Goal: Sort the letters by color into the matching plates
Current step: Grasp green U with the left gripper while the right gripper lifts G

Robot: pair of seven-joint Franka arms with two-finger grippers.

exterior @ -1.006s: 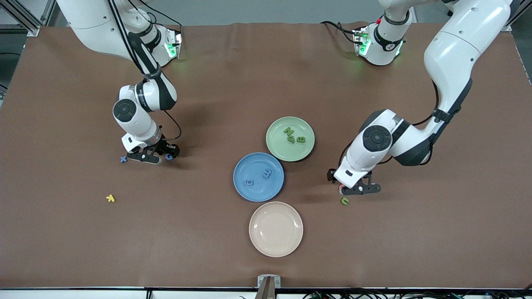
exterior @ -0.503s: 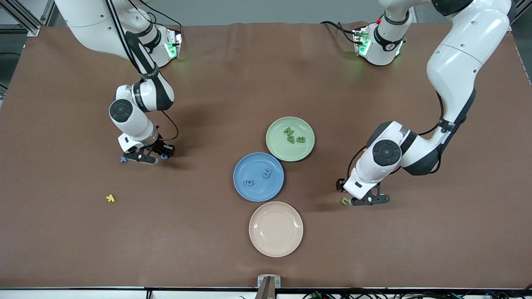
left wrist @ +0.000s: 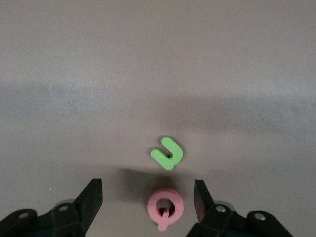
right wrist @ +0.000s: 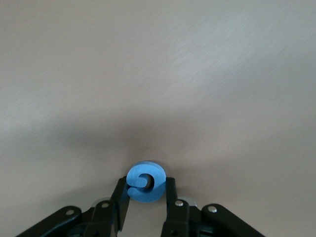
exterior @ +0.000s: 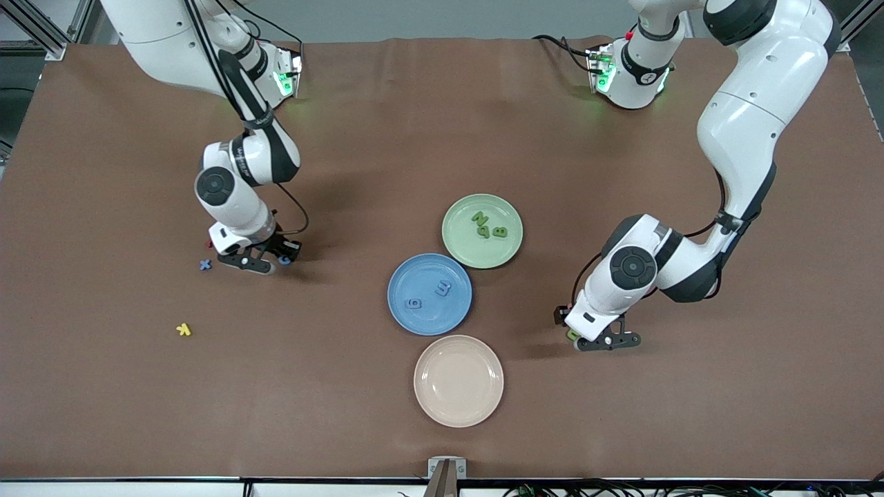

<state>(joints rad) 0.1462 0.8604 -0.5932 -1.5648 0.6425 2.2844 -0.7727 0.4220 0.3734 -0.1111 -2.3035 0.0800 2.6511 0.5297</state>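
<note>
- Your brown tabletop (exterior: 442, 124) carries three plates in a cluster: green plate (exterior: 461, 238), blue plate (exterior: 428, 314), cream plate (exterior: 458, 381)
- Loose on it you have a blue X (exterior: 205, 264), yellow letter (exterior: 183, 329), green letter (left wrist: 167, 153) and pink letter (left wrist: 166, 208)

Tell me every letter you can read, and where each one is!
"N", "B": green plate
"G", a doubtful "E": blue plate
"X": blue, on the table
"Q": pink
"U" or "C": green
"G": blue, in the right gripper
Yellow one: unclear
</note>
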